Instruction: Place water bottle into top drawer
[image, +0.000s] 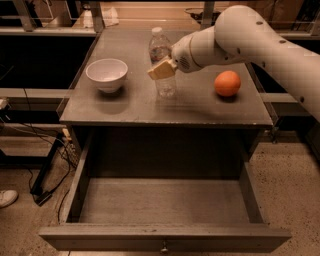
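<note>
From my seat I see the bottle (159, 49) leaning to the left on the desk (150, 109), towards the front and about midway across, its white cap uppermost. The tool (161, 70) is right at the bottle, its tan tip lying across the front of the clear body about halfway up, with the white arm (250, 37) reaching in from the right. I cannot tell whether the tool is spread or pinching the bottle, since the far side of it is hidden; the bottle's base appears to rest on the desk, though the angle makes that hard to judge. A white bowl (106, 74) sits to the left of the bottle, well apart from it, and an orange (227, 83) sits to the right, under the arm. Below the desk the drawer (165, 200) is pulled fully out with nothing in it, its front panel nearest me with a small knob (163, 246) at the centre. Cables (45, 170) trail on the floor to the left.
</note>
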